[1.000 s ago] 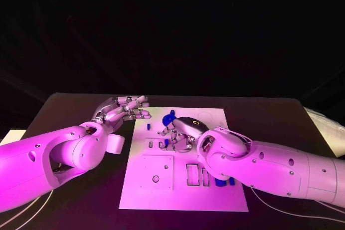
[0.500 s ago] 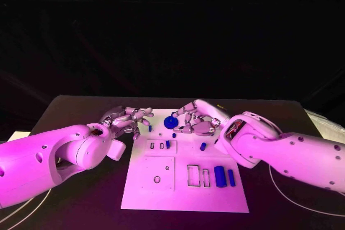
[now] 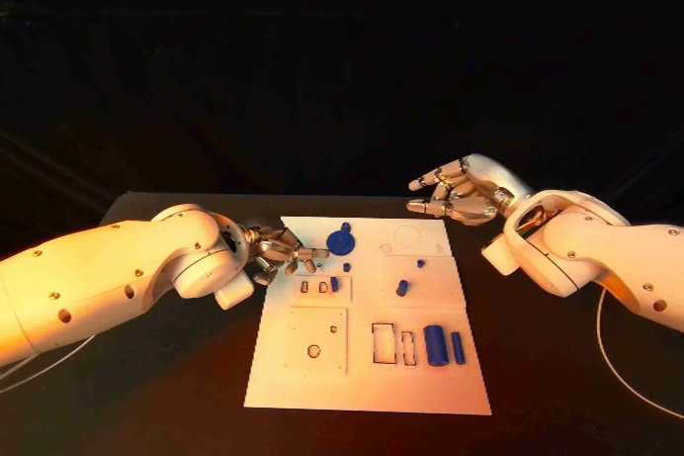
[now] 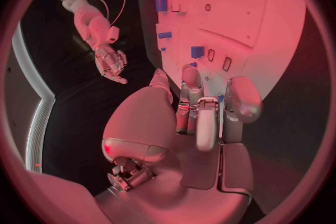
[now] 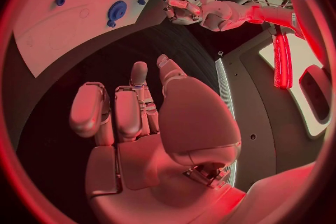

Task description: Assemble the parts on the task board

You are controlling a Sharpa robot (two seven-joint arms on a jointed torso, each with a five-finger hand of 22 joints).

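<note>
My right hand has lifted off the board since 1 s ago and now hangs beyond its far right corner, fingers loosely curled, holding nothing. My left hand has dropped to the board's left edge, fingers bunched; whether it pinches a part I cannot tell. I judge the right hand's placement finished and the left hand next. The round blue part sits just beside my left hand; 2 blue blocks lie nearer me.
</note>
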